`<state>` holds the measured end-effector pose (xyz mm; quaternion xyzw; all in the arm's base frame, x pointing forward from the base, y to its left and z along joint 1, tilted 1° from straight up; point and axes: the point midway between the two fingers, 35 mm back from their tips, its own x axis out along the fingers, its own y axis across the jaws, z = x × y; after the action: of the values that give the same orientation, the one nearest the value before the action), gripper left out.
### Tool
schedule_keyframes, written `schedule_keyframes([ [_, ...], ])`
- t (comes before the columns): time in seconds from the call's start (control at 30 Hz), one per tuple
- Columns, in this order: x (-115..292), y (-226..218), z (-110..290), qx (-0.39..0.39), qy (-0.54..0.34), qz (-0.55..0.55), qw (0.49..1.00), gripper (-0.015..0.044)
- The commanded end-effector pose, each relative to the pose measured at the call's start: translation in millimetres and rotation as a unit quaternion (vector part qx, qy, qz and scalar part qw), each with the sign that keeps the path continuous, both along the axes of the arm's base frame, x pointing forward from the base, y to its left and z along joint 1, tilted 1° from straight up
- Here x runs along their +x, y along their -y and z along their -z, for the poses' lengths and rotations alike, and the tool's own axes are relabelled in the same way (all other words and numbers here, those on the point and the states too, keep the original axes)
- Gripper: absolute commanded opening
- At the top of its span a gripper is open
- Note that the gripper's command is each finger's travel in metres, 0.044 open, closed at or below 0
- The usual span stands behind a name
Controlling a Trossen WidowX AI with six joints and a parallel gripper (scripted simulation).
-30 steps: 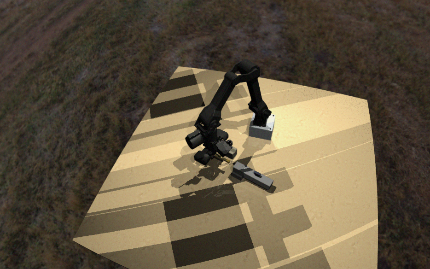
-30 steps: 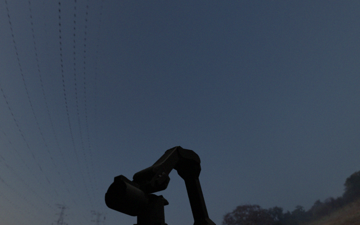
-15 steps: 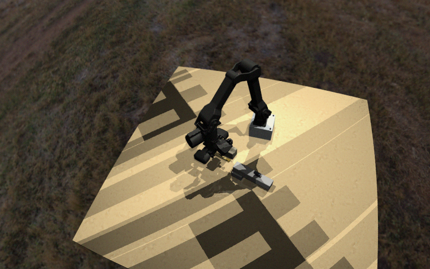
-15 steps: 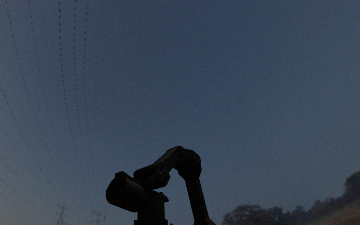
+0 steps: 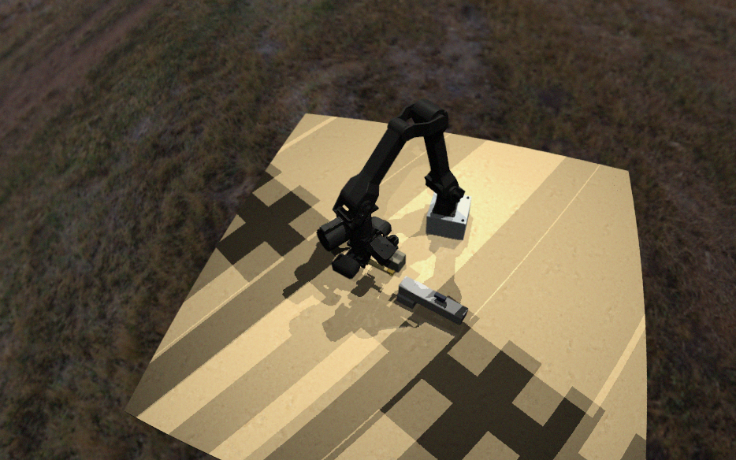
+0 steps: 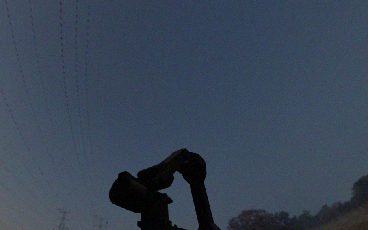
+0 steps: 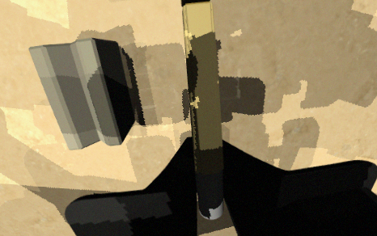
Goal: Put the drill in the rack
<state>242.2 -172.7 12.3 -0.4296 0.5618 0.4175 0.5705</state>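
Observation:
My gripper [image 5: 373, 259] [image 7: 200, 141] is shut on the drill [image 5: 383, 266] [image 7: 202, 81], a long yellowish rod with a pale end that runs straight up the wrist view. The drill hangs just above the table. The rack [image 5: 399, 259] [image 7: 77, 93], a small grey grooved block, stands close beside the drill, to its left in the wrist view. The grey housing [image 5: 418, 295] lies on the table in front of the gripper, with the dark key [image 5: 440, 296] on its top. The exterior view shows only the arm's dark outline [image 6: 162, 184] against the sky.
The arm's grey base [image 5: 448, 217] stands behind the housing. The tan table [image 5: 542, 271] is crossed by dark shifting shadows. Grass lies beyond its edges on all sides.

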Motion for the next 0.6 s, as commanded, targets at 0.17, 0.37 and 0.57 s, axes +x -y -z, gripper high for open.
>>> schedule_keyframes([
  [0.17, 0.0, -0.3, -6.1, 0.0, 0.0, 0.001, 1.0, 0.0],
  [0.37, 0.0, -0.5, -9.4, 0.0, 0.0, 0.001, 1.0, 0.0],
  [0.57, 0.0, -0.6, -12.6, 0.0, 0.0, 0.001, 1.0, 0.0],
])
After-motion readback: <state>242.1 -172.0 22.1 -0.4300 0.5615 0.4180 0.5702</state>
